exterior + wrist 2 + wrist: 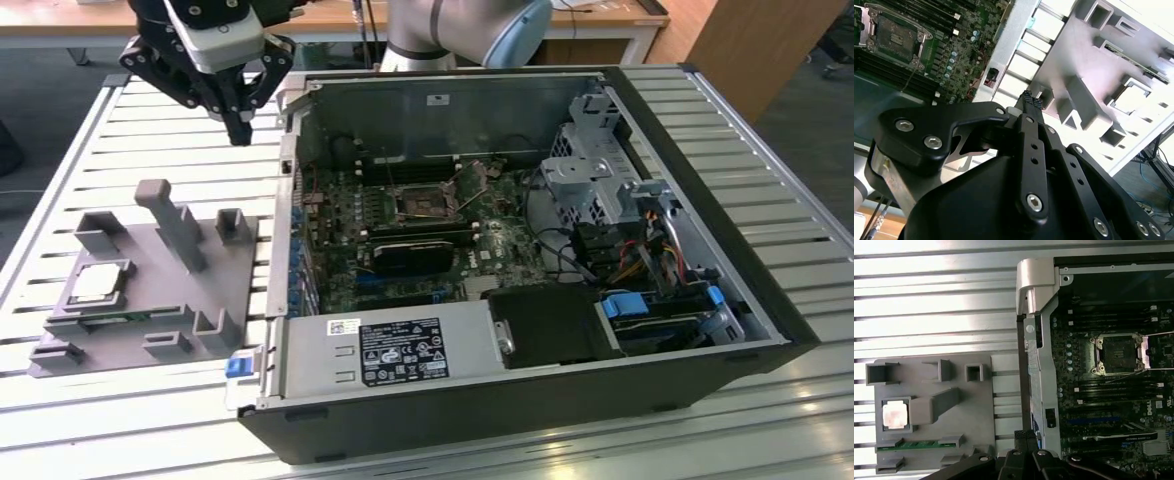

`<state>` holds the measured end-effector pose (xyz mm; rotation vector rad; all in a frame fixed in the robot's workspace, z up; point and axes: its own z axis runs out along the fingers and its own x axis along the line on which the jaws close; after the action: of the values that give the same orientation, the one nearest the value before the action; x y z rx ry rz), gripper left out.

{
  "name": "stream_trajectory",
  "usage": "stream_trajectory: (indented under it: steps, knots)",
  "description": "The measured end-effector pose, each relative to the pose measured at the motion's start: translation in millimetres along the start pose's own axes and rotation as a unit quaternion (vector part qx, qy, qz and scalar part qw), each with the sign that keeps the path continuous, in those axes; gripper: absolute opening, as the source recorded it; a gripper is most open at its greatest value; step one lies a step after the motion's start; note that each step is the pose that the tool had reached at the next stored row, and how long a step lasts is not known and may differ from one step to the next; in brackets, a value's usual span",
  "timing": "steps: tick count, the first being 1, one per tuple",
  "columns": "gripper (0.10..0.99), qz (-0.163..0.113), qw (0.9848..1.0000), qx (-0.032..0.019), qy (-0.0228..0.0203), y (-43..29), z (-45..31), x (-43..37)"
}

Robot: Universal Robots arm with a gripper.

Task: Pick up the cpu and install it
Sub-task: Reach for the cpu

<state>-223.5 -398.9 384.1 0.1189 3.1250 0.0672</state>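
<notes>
The cpu [98, 283], a small square chip with a shiny silver top, lies flat in a recess of the grey fixture tray [160, 300] at the exterior view's left. The first wrist view has the cpu [895, 415] in the same recess. My gripper [240, 128] hangs above the slatted table, behind the tray and beside the computer case's corner, well apart from the chip. Its black fingers meet at the tips [1030, 100] and hold nothing. The open socket [430, 203] sits on the motherboard inside the case, and it appears again as the socket [1118, 354] with its metal frame lifted.
The open computer case [721, 200] takes up the middle and the exterior view's right, with cables and drive bays [641, 230] inside. Upright posts [174, 225] rise from the tray. A green memory stick [919, 445] lies in a tray slot. The metal slatted table [120, 130] lies under everything.
</notes>
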Motion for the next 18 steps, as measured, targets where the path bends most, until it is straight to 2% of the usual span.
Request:
stream_trajectory:
  steps: [18]
  knots:
    - [0.106, 0.0, 1.0, 0.0, 0.0005, -0.9, 1.0, 10.8]
